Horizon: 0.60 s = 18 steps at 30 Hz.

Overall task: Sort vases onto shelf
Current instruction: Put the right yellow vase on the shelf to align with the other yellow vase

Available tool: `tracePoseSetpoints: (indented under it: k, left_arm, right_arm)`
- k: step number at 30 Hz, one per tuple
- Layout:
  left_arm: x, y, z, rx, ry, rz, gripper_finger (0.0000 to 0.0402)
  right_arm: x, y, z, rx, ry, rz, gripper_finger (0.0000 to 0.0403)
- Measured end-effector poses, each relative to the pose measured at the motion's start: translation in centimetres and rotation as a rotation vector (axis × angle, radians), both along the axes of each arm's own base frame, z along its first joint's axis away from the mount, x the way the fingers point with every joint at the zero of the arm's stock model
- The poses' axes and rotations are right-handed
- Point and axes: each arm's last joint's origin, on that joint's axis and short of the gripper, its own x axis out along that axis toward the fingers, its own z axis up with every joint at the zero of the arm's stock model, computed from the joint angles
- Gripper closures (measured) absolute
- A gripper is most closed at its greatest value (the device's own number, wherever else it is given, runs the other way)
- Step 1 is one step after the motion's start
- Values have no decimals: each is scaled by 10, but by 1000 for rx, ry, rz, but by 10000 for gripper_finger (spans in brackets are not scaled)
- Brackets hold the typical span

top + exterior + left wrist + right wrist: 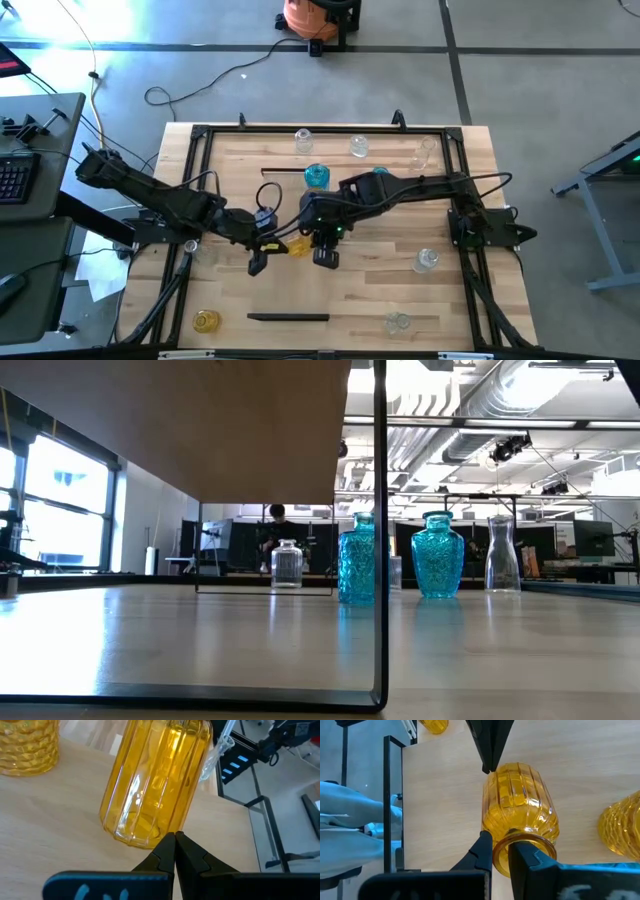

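Near the table's middle, the left gripper (258, 262) has its jaws clenched together on nothing, their tips just at the base of a ribbed yellow vase (155, 780) that is held sideways above the pale wood shelf (250, 290). The right gripper (501, 851) is grasping that vase's neck. Two blue vases (438, 556) stand upright farther back.

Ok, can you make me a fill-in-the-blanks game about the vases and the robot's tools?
1. The ribbed vase between both tools is coloured ___.
2. Of the left tool and the right tool, the one pinching its rim is the ___ one.
3. The left tool's fingers are ___, pointing at the vase's base.
4. The number of blue vases on the table is ___.
Missing words: yellow; right; shut; two.
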Motion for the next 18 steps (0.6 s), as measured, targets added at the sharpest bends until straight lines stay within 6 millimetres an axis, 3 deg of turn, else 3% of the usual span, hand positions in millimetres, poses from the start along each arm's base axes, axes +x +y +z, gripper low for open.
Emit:
tracePoseSetpoints:
  k: [13, 18]
  left_arm:
    - [24, -1, -15, -25, -4, -6, 401]
    - [24, 1, -15, -28, -6, -2, 401]
  right_arm:
    - [-2, 0, -1, 21, 23, 7, 395]
    - [-1, 0, 0, 22, 20, 2, 395]
